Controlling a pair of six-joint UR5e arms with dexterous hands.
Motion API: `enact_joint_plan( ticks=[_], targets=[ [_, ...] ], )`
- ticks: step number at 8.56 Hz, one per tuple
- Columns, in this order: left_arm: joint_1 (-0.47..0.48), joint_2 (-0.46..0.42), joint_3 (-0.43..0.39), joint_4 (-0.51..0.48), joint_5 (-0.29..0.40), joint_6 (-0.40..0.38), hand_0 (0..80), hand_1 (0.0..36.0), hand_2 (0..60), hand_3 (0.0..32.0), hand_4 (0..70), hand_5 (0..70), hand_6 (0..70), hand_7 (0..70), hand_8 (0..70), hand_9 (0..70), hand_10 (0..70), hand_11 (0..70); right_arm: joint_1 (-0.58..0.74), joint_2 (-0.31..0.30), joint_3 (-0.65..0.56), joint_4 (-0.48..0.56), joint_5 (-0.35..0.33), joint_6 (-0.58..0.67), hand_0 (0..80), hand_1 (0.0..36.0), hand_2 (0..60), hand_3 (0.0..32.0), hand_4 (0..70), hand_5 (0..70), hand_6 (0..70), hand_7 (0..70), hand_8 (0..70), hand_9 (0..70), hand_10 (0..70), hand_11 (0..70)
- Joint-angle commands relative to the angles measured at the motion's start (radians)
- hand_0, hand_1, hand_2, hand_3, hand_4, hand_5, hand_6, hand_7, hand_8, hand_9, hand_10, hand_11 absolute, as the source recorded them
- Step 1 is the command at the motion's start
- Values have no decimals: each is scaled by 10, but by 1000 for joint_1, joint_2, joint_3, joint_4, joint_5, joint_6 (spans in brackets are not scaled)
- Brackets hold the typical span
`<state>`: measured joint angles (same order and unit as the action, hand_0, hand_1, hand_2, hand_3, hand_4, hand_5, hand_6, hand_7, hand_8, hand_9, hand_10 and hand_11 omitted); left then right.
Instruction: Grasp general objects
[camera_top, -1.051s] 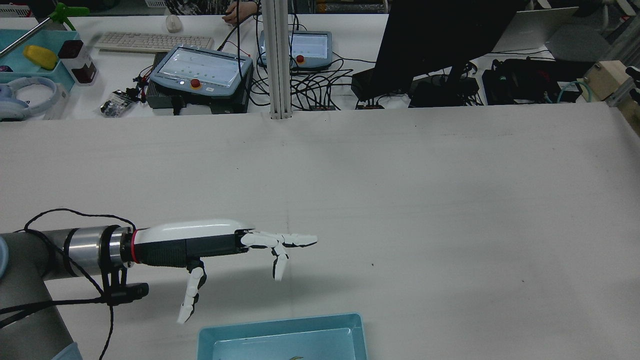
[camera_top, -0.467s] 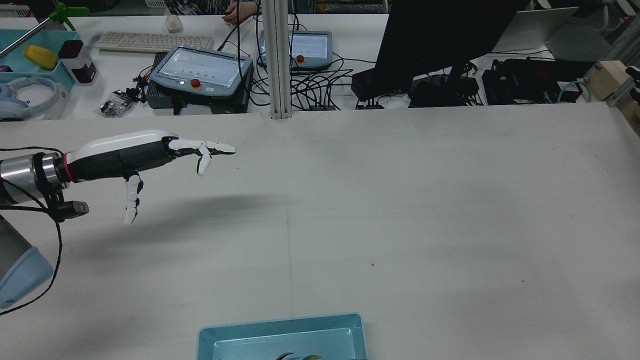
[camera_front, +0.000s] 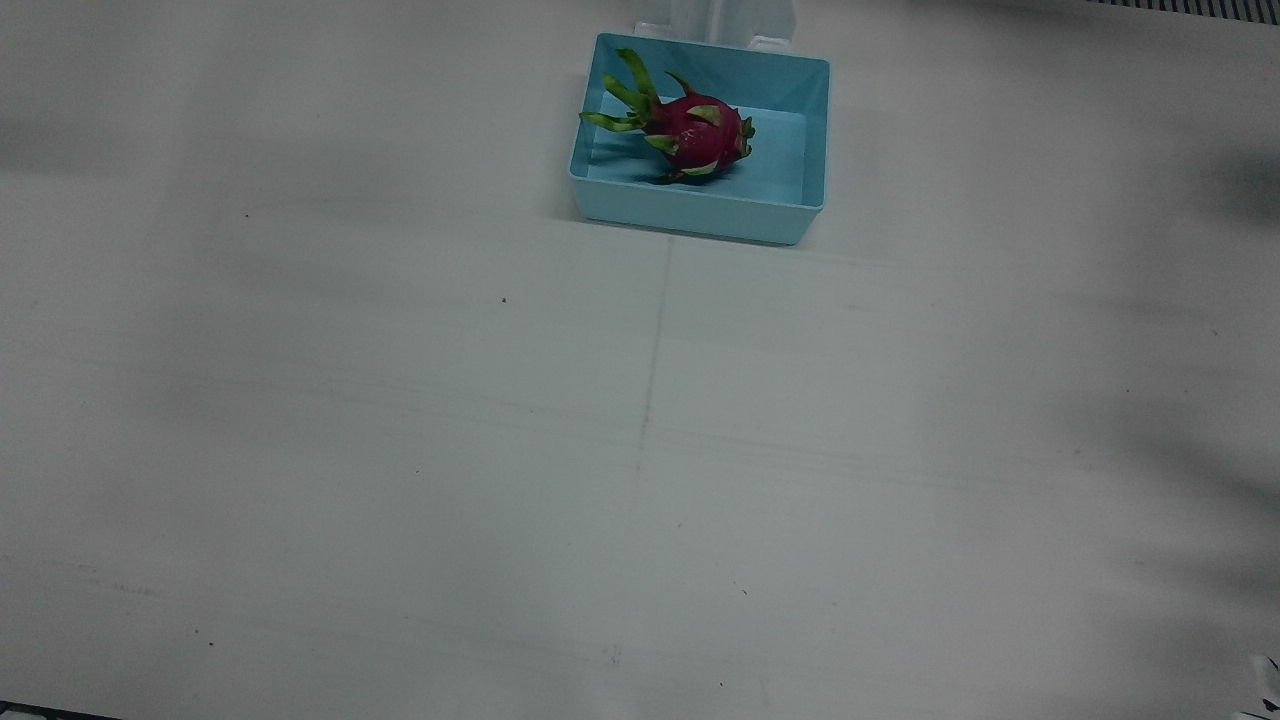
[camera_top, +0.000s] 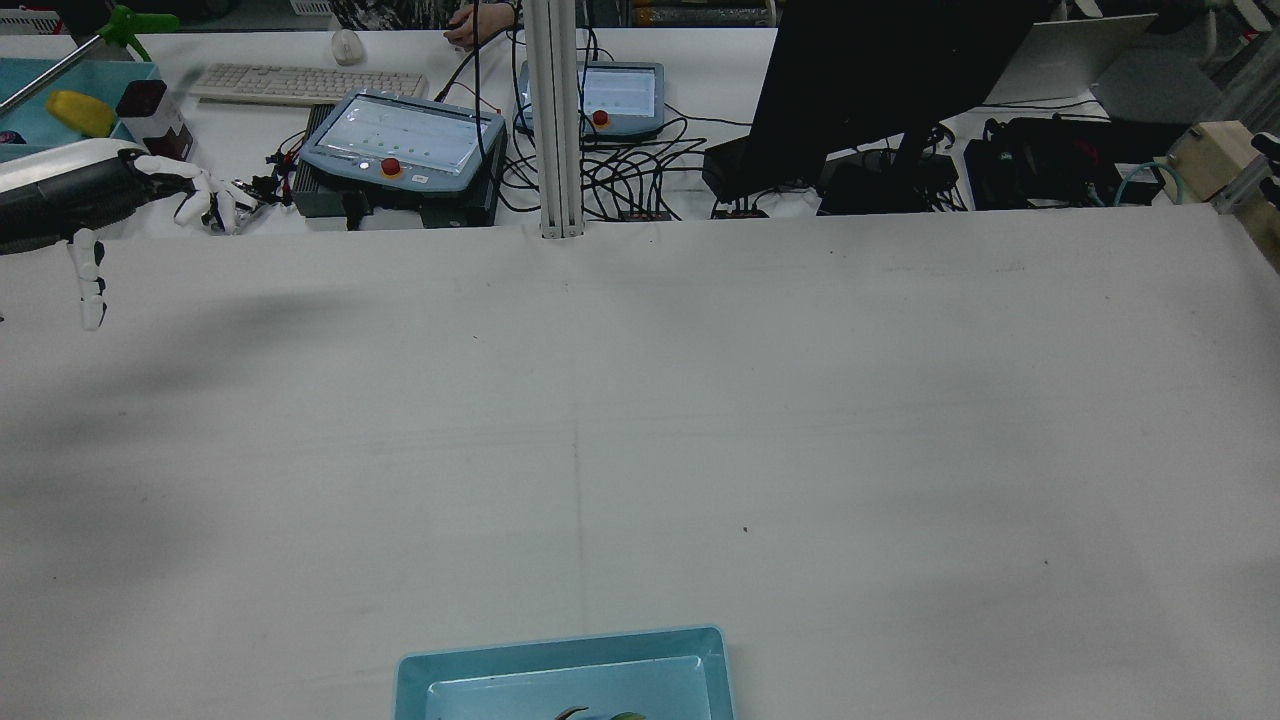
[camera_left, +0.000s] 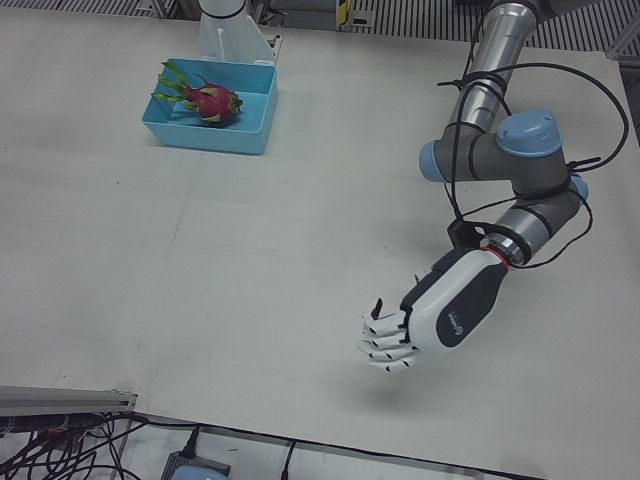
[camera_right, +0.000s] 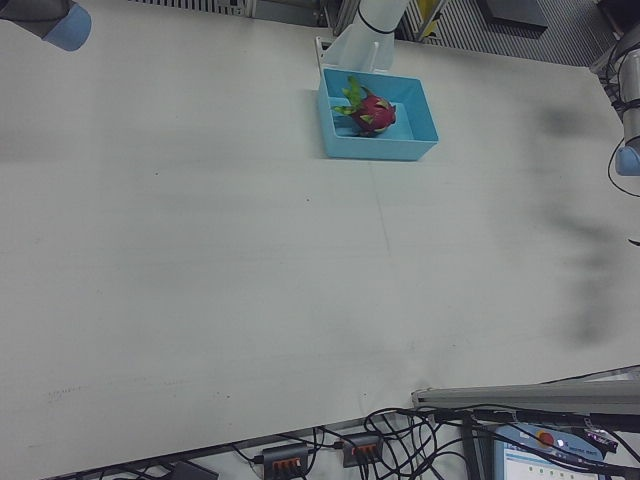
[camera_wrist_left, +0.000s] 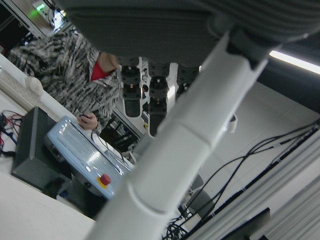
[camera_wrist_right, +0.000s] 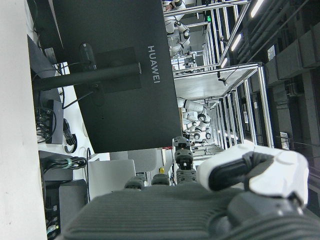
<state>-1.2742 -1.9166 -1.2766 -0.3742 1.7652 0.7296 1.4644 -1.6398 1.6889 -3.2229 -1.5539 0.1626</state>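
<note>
- The magenta dragon fruit with green leafy scales (camera_front: 695, 133) lies inside the shallow light-blue plastic bin (camera_front: 700, 205), which sits at the robot-side edge of the white tabletop (camera_front: 640, 450), just in front of the arm pedestals.
- In the front view the fruit's long axis runs across the bin. Its round body is toward the side of the robot's left arm and its long green tips fan out toward the opposite wall.
- The white-and-black left hand (camera_left: 425, 318) hovers above the tabletop well away from the bin, near the operators' edge and out on the robot's left side. Its fingers (camera_left: 385, 345) are partly curled and hold nothing, so the hand is empty.
- From this hand the bin lies back toward the robot and inward toward the table's middle. My judgement is that any reach to the fruit crosses most of the tabletop.
- The right hand (camera_wrist_right: 200, 210) shows only in its own camera, seen from behind. Its fingers are apart, but how near it is to the bin cannot be told.
- Nothing stands on the tabletop between the left hand and the bin. The bin's walls are the only obstacle, so a grasp would probably need to come from above.
- Beyond the far edge from the bin stand two grey teach pendants with red buttons (camera_top: 400, 140), and a person's hand (camera_top: 465, 35) rests on the desk there.
</note>
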Motion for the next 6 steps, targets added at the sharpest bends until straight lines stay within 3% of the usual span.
enact_joint_plan(
  ticks=[1,3,4,6],
  targets=[
    [-5,138,92,-120,-315,-30,543,260,576,0,261,700,574,700,419,483,270,406,1,0,0,2,0,0,0,0,0,0,0,0,0,0,0,0,0,0],
    [-4,140,115,-149,-319,-56,508,199,532,0,293,700,700,700,511,615,365,524,1,0,0,2,0,0,0,0,0,0,0,0,0,0,0,0,0,0],
    [7,139,190,-252,-319,-131,510,208,560,0,295,700,700,700,533,650,380,543,1,0,0,2,0,0,0,0,0,0,0,0,0,0,0,0,0,0],
    [67,139,210,-321,-323,-167,509,212,566,0,297,700,700,700,546,669,398,565,1,0,0,2,0,0,0,0,0,0,0,0,0,0,0,0,0,0]
  ],
)
